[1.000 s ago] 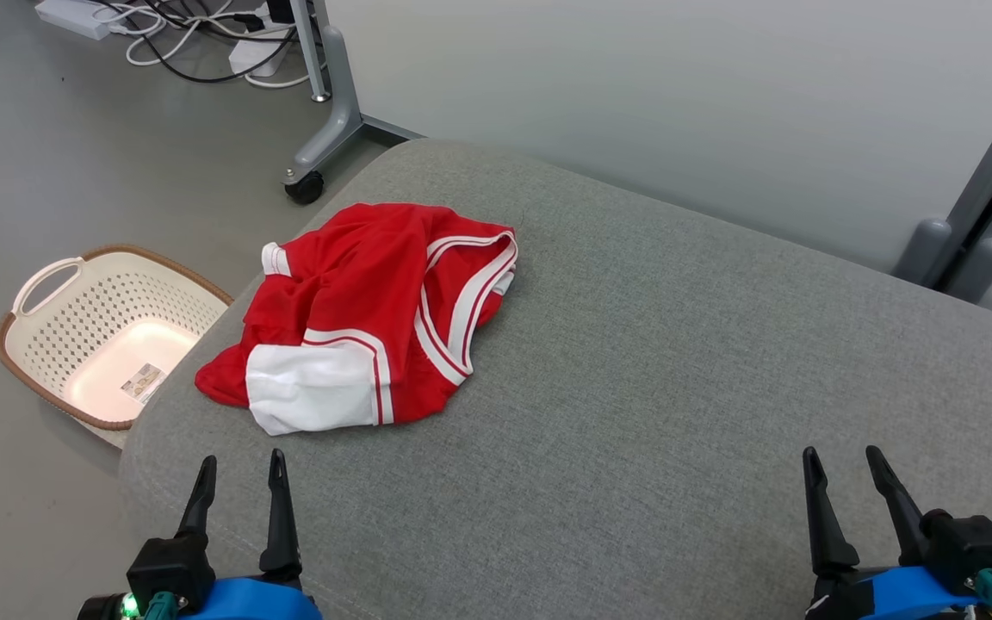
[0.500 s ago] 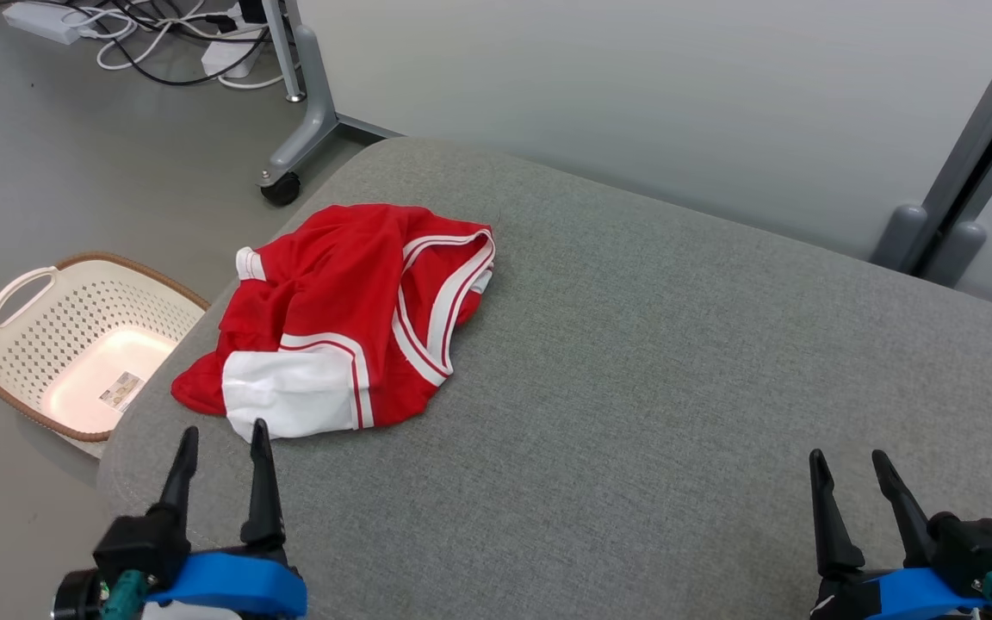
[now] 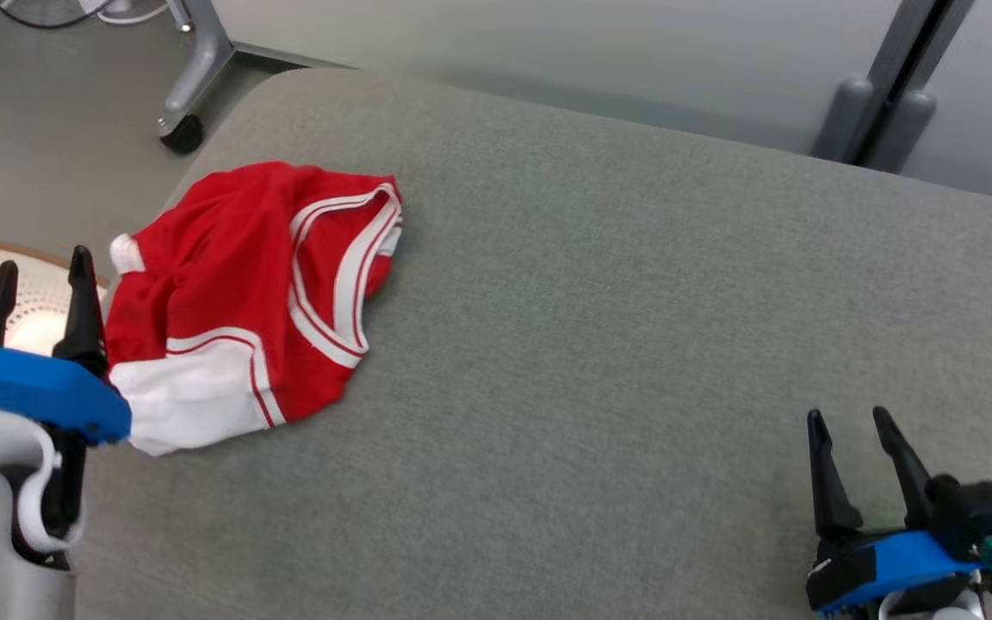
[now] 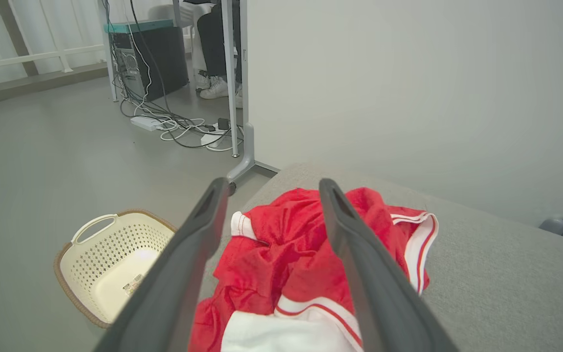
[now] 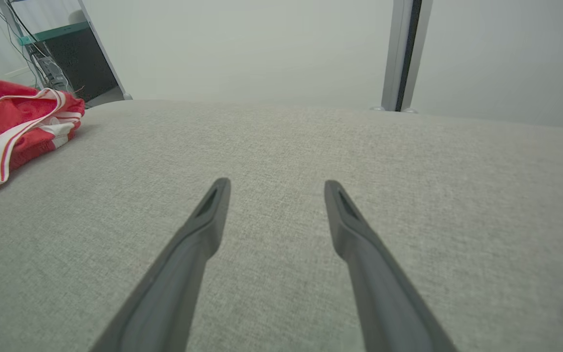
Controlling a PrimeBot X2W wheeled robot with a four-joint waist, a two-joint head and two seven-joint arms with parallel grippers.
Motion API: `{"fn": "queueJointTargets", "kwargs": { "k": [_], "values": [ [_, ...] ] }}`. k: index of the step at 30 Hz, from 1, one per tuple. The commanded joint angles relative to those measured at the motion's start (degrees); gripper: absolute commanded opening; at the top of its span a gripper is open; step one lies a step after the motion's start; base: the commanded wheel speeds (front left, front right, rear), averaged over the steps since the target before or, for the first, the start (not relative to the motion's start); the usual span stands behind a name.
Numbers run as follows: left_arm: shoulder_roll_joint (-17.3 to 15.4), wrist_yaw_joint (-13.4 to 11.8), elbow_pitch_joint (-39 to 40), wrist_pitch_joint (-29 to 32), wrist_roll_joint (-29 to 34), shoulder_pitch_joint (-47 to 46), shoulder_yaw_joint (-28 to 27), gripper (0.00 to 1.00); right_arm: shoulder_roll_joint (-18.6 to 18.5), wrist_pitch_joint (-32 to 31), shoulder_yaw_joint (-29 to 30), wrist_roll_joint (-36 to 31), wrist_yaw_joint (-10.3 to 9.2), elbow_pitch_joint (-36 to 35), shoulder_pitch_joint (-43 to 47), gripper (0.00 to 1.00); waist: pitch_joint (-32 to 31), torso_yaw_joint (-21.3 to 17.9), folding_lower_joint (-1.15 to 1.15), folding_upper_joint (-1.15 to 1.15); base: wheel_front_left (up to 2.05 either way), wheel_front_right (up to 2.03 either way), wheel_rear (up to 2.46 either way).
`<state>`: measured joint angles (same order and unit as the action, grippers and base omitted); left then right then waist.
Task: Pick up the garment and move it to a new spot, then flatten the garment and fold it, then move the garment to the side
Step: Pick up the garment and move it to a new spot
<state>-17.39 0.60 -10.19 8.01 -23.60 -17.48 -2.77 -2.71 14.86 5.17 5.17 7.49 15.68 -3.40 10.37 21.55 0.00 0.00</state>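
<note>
1. The garment (image 3: 238, 293) is red with white bands and red-and-white striped trim. It lies crumpled on the grey cushion (image 3: 634, 327), toward 10 o'clock in the head view and close to the cushion's left edge.
2. Its white panel sits at the 7 o'clock end of the heap, and the looped striped trim runs along the 2 o'clock side.
3. The left gripper (image 3: 41, 260) hangs at 9 o'clock in the head view, just beside the garment's left edge. Its fingers are spread and hold nothing. I cannot tell whether the nearer finger touches the cloth.
4. In the left wrist view, the two fingers frame the red cloth, which shows between them from 6 o'clock up toward 12.
5. The right gripper (image 3: 847, 415) sits at 4 o'clock in the head view over bare cushion. Its fingers are also spread and hold nothing, well apart from the garment. In the right wrist view the garment lies at 9 o'clock.
6. A cream perforated basket (image 4: 91, 226) with a brown rim stands on the floor at 9 o'clock from the garment, beside the cushion. A label lies on its bottom.
7. A grey stand leg (image 3: 195, 69) with a dark caster (image 3: 182, 138) stands at 11 o'clock.
8. In the left wrist view, cables (image 4: 174, 127) trail across the floor beyond it, and a person's white shoes (image 4: 215, 88) show near 12 o'clock.
</note>
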Motion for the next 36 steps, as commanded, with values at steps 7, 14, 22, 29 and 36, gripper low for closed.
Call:
{"fn": "queueJointTargets", "kwargs": {
  "k": [7,14,22,29,36],
  "values": [
    [-4.1,1.0,-7.7,8.4,-5.1,-8.5,-3.0,1.0,-0.3,-1.2,-0.3,-2.2,0.01,-3.4,-2.9,1.0,7.1,-7.7,0.0,0.0,0.0,0.0,0.0],
    [-6.6,-0.1,-14.2,14.4,-6.6,-11.2,-3.6,1.0,-0.3,-1.4,-0.2,-2.4,0.01,-5.0,-3.6,1.0,10.9,-13.6,0.0,0.0,0.0,0.0,0.0],
    [-7.6,-2.4,-18.7,23.4,-8.1,-9.7,-3.2,0.0,-0.3,-1.1,-0.5,-1.1,0.01,-4.5,-3.8,1.0,11.2,-17.0,0.0,0.0,0.0,0.0,0.0],
    [-10.4,-3.0,-15.5,23.1,-6.7,-10.1,-3.4,0.0,-0.3,-0.4,-0.7,0.6,0.01,-2.6,-3.3,1.0,7.9,-17.9,0.0,0.0,0.0,0.0,0.0],
    [-11.1,-1.0,-6.9,21.9,-6.7,-14.2,-2.1,0.0,-0.3,0.2,-1.4,3.5,0.01,0.2,-2.2,1.0,1.2,-16.8,0.0,0.0,0.0,0.0,0.0]
  ]
}}
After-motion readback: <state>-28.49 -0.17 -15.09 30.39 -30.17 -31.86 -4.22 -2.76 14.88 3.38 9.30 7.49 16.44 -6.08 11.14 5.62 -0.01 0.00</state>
